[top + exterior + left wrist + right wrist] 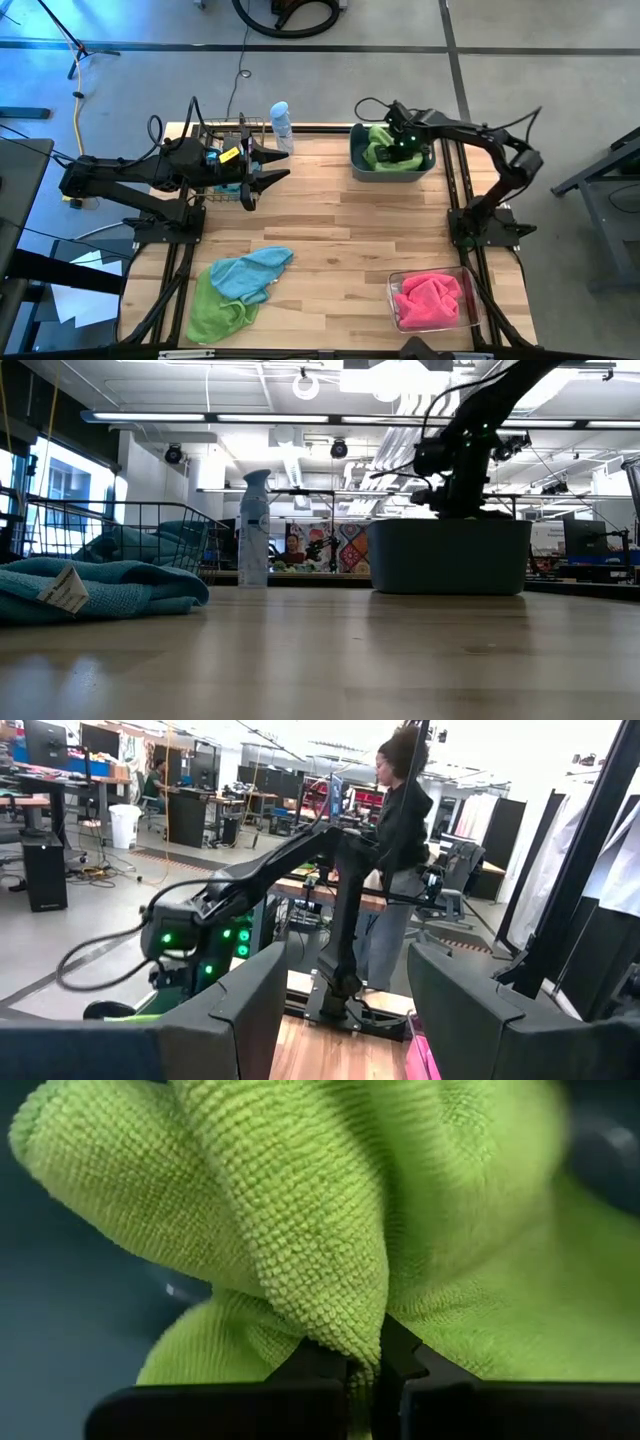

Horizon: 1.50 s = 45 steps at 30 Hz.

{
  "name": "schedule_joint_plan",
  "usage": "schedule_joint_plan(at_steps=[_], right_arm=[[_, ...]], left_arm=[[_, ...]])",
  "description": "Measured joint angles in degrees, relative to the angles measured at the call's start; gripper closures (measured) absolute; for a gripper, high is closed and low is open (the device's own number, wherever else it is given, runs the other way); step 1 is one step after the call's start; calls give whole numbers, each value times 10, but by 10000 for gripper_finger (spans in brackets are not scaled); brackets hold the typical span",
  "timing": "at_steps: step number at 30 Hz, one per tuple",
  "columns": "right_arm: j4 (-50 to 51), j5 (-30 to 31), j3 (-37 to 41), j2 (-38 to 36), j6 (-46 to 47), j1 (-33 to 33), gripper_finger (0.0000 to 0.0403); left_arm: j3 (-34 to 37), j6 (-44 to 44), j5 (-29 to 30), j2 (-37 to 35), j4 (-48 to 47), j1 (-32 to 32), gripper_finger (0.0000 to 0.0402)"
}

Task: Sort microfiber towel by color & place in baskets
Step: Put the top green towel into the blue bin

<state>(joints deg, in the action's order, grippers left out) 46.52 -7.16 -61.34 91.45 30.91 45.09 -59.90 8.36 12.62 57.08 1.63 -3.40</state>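
The slate-blue tub (392, 170) at far right holds a lime green towel (300, 1230) (nubbly, bunched), pinched by the right gripper (368, 1370). Blue (250, 273) and green (215, 310) towels lie near left, pink (428, 300) in the clear bin (392, 285). The left gripper (270, 166) hovers with fingers apart, holding nothing, by the wire basket (215, 130).

table (340, 215): wood planks
wire basket (215, 160): 10 o'clock
bottle (282, 126): 11 o'clock
tub (392, 168): 1 o'clock
bin (433, 300): 5 o'clock
blue towel (250, 273) on green towel (212, 312): 7 o'clock

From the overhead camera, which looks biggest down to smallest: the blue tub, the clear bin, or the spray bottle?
1. Blue tub and clear bin: they look about alike, too close to rank.
2. Spray bottle: clearly smallest.
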Motion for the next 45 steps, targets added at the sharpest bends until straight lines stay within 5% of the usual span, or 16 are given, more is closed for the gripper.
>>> schedule_joint_plan(at_steps=[28, 45], right_arm=[[6, 0, -9, 102, 0, 5, 399], [20, 40, -9, 17, -20, 3, 181]], left_arm=[[0, 0, 0, 0, -1, 0, 206], [0, -1, 2, 0, -1, 0, 206]])
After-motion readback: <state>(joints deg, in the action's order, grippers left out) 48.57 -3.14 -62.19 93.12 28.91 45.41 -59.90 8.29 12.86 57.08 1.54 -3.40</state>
